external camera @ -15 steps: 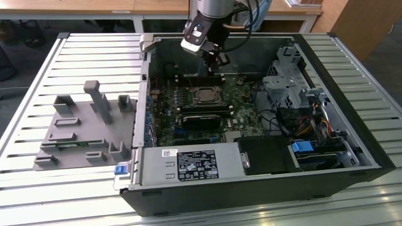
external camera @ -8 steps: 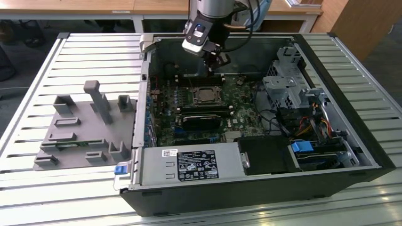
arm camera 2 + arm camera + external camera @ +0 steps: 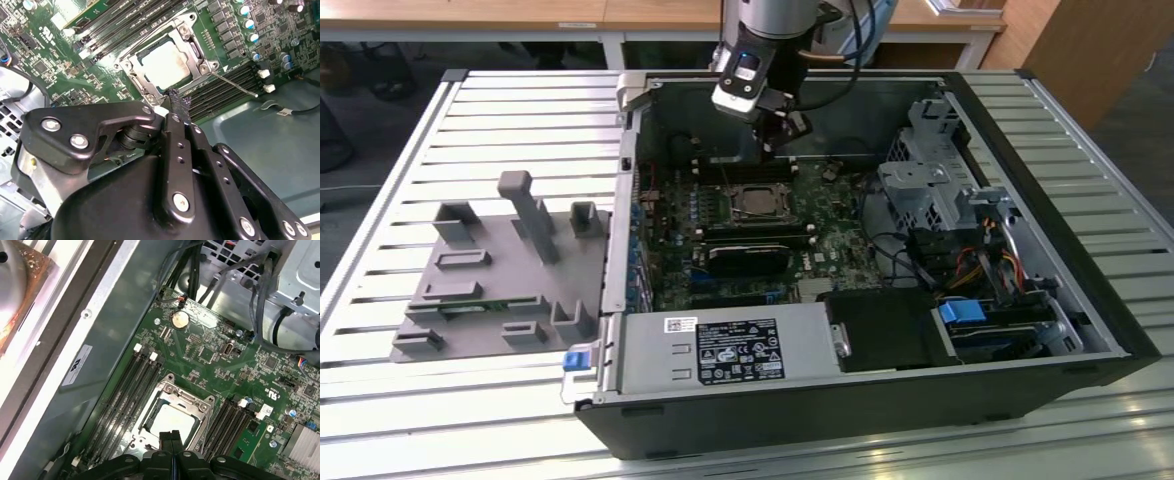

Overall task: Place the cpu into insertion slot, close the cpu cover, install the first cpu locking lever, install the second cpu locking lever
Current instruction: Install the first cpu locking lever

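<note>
The cpu (image 3: 164, 65) lies flat in the insertion slot (image 3: 125, 65) on the green board, its pale metal top showing through the window of the cpu cover (image 3: 193, 51), which lies down over it. In the exterior view the cpu (image 3: 754, 201) sits just below my gripper (image 3: 783, 133). My gripper (image 3: 176, 96) is shut with nothing between its fingers, its tips close over one corner of the socket. A thin silver locking lever (image 3: 234, 83) sticks out from the socket across the memory slots. In the first wrist view my gripper (image 3: 170, 435) hovers at the edge of the cpu (image 3: 167, 420) and cover (image 3: 187, 397).
Long black memory slots (image 3: 127, 390) flank the socket on both sides. A grey drive cage (image 3: 927, 185) and cables fill the exterior view's right of the case. The power supply (image 3: 720, 352) lies at the front. A grey fixture tray (image 3: 494, 270) stands outside the case.
</note>
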